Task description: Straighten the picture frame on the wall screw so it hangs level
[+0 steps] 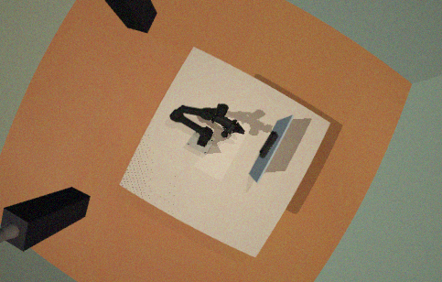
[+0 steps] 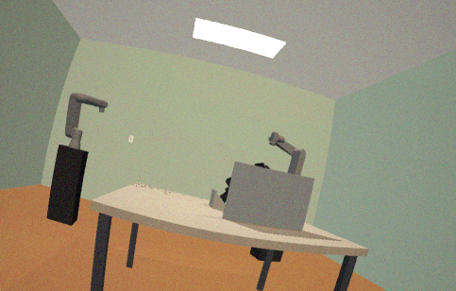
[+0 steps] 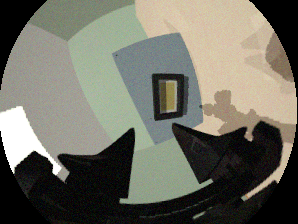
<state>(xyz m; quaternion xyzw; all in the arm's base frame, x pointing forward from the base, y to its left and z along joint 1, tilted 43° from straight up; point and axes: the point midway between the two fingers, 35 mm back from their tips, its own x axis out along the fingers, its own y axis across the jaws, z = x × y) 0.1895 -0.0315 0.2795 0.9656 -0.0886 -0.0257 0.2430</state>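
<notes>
From the top view, we see our arm (image 1: pixel 192 124) on the pale table (image 1: pixel 172 183) (image 2: pixel 182 222), its gripper (image 1: pixel 242 130) (image 3: pixel 153 128) pointing toward 3 o'clock, apart from the blue panel (image 1: pixel 283 127) (image 3: pixel 135 65) bearing the dark picture frame (image 1: pixel 269 145) (image 3: pixel 155 100). In the exterior view, the grey back of 1 upright board (image 2: pixel 269 196) hides the frame and most of our arm. Through the wrist view, our 2 fingers stand partly open with nothing between them; the frame hangs at 1 o'clock from the gap, untouched.

Blk-edged frame (image 3: pixel 155 97) w/ yellow pic on blue panel (image 3: pixel 134 62), jaws open, apart
</notes>
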